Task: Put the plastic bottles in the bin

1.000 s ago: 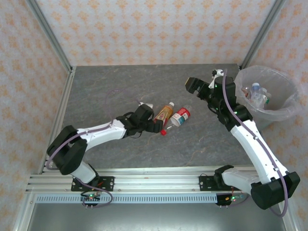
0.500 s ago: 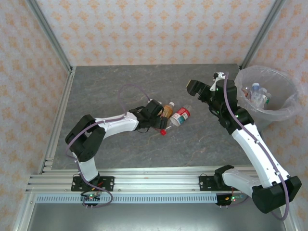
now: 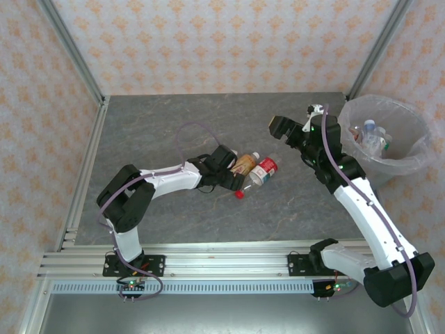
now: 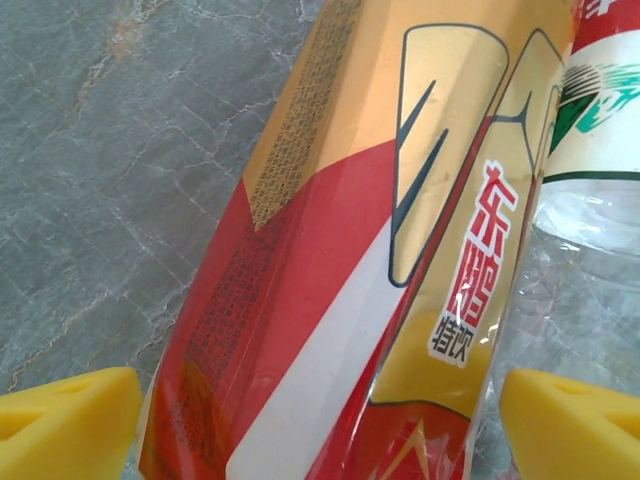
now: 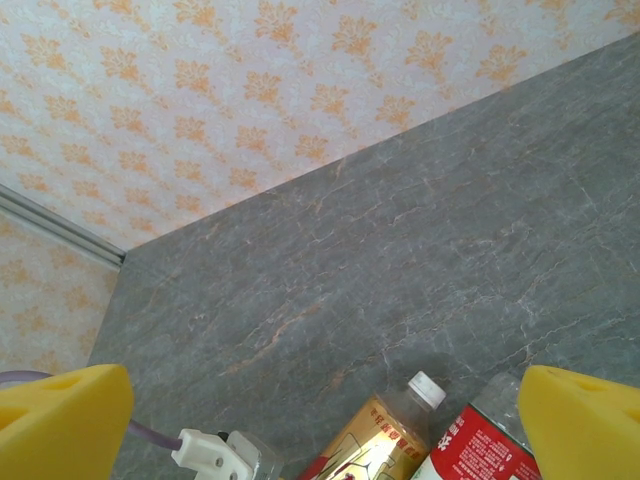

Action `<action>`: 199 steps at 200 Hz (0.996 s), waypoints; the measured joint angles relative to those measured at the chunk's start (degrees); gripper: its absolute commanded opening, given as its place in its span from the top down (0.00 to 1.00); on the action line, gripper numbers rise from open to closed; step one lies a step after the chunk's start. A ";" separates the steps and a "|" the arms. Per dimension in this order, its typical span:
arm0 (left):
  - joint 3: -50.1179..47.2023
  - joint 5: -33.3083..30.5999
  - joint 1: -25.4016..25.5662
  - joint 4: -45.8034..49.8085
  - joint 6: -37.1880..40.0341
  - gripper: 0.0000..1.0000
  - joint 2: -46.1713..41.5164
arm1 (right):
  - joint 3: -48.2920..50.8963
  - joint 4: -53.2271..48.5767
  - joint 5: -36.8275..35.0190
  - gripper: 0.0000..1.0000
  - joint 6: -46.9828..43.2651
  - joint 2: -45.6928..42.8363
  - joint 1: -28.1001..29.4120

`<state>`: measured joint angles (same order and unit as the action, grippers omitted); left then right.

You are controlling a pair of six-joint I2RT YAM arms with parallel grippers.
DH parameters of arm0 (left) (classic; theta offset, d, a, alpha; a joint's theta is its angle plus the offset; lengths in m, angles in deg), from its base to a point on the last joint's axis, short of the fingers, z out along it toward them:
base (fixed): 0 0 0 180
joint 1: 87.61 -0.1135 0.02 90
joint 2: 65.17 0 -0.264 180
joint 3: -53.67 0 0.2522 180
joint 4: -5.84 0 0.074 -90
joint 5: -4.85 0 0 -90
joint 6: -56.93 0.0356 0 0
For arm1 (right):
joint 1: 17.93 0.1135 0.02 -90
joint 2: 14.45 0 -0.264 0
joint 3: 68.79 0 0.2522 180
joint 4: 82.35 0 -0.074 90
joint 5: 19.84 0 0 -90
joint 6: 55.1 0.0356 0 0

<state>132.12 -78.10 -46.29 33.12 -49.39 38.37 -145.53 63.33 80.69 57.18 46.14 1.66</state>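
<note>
Two plastic bottles lie side by side mid-table. One has an orange-yellow and red label (image 3: 244,164) and a white cap; the other has a red label (image 3: 264,169) and a red cap toward me. My left gripper (image 3: 232,172) is open and straddles the orange-yellow bottle (image 4: 340,260). Its yellow pads (image 4: 70,420) sit close to both sides; I cannot tell if they touch. My right gripper (image 3: 281,128) hangs open above the table, left of the bin (image 3: 400,163), which holds several bottles. Its view looks down on both bottles' far ends (image 5: 400,430).
The bin stands at the table's right edge, against the corner post. Patterned walls close the back and both sides. The left arm's white cable plug (image 5: 215,455) sits just beside the bottles. Bare grey table stretches behind and to the left of the bottles.
My left gripper has moved right onto the orange-yellow bottle, and both bottles have slid slightly right. The right arm has hardly moved.
</note>
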 measured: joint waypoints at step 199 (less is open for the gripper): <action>-1.11 2.49 -3.13 -2.62 1.03 0.33 3.39 | 1.29 0.39 1.66 0.01 0.48 5.42 0.04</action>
<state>131.01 -75.61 -49.41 30.49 -48.36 41.76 -144.24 63.73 82.35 57.66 51.56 1.71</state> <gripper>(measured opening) 0.691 0.993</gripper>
